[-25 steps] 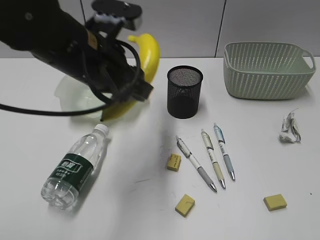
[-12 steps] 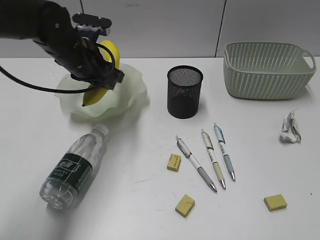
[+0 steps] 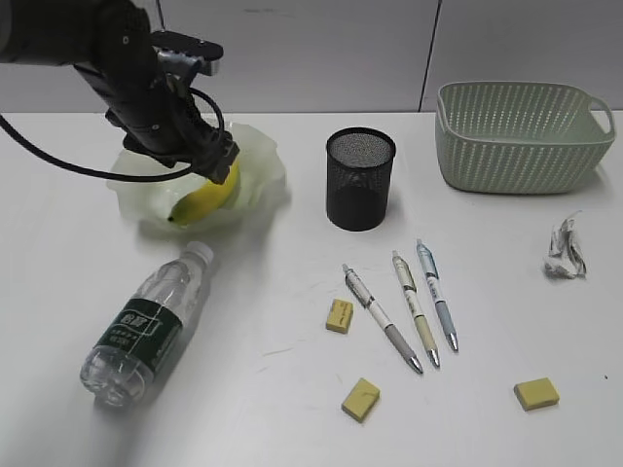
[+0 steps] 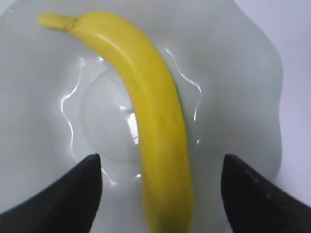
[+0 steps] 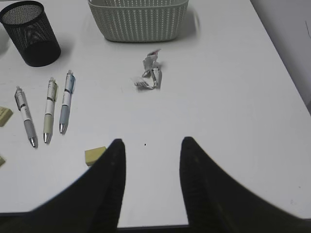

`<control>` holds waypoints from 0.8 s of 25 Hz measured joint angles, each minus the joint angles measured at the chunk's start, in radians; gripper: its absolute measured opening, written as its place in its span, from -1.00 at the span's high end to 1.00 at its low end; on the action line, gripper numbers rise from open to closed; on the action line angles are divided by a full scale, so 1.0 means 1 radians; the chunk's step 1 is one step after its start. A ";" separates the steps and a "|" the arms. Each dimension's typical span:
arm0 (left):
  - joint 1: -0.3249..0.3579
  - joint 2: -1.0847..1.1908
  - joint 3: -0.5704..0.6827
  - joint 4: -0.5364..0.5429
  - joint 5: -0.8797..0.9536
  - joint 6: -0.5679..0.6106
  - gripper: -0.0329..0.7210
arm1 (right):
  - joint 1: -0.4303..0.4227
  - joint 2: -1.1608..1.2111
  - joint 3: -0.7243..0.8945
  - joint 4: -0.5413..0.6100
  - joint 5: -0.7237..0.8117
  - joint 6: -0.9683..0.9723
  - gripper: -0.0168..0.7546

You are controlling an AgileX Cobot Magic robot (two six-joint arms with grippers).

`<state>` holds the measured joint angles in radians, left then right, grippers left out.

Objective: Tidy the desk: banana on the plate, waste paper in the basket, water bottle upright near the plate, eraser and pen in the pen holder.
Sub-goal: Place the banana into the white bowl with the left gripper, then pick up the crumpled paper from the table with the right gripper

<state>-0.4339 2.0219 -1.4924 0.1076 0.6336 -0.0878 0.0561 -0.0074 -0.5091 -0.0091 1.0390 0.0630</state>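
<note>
- The banana [image 4: 155,116] lies in the plate [image 3: 255,156], its long axis crossing the dish's centre; in the left wrist view the stem end points to the upper left and the body curves down to the bottom edge between the fingers.
- In the exterior view only the lower part of the banana [image 3: 207,197] shows under the arm, slanting from the plate's middle toward the plate's near left rim.
- The left gripper [image 4: 160,194] hangs over the plate with its jaws spread wide; both dark fingers [image 4: 68,194] stand well clear of the fruit on either side, gripping nothing.
- The left arm comes in from the plate's far left and bends down over it, wrist pointing down at the dish.
- The water bottle [image 3: 146,326] lies on its side on the desk [image 3: 273,409], near the plate's front rim, cap pointing toward the plate.
- The pen holder [image 3: 359,178] stands upright to the plate's right; three pens [image 3: 419,306] and three yellow erasers [image 3: 359,398] lie on the desk farther right of the plate and nearer the camera.
- The basket [image 3: 522,134] sits well to the plate's right, the waste paper [image 3: 565,250] on the desk in front of it.
- The right gripper [image 5: 150,179] is held level above the near desk edge, jaws parted and empty.
</note>
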 joint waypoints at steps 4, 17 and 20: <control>0.000 -0.162 0.147 0.000 -0.010 0.000 -0.55 | 0.000 0.000 0.000 0.001 0.000 0.000 0.16; 0.000 -1.474 0.897 -0.039 0.240 -0.001 -0.41 | 0.000 -0.001 0.000 0.002 0.000 0.000 0.16; 0.000 -1.695 0.924 -0.041 0.362 -0.014 -0.41 | -0.001 -0.001 0.000 0.002 0.000 0.000 0.16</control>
<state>-0.4339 0.3266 -0.5683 0.0669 0.9961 -0.1022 0.0551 -0.0086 -0.5091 -0.0071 1.0390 0.0630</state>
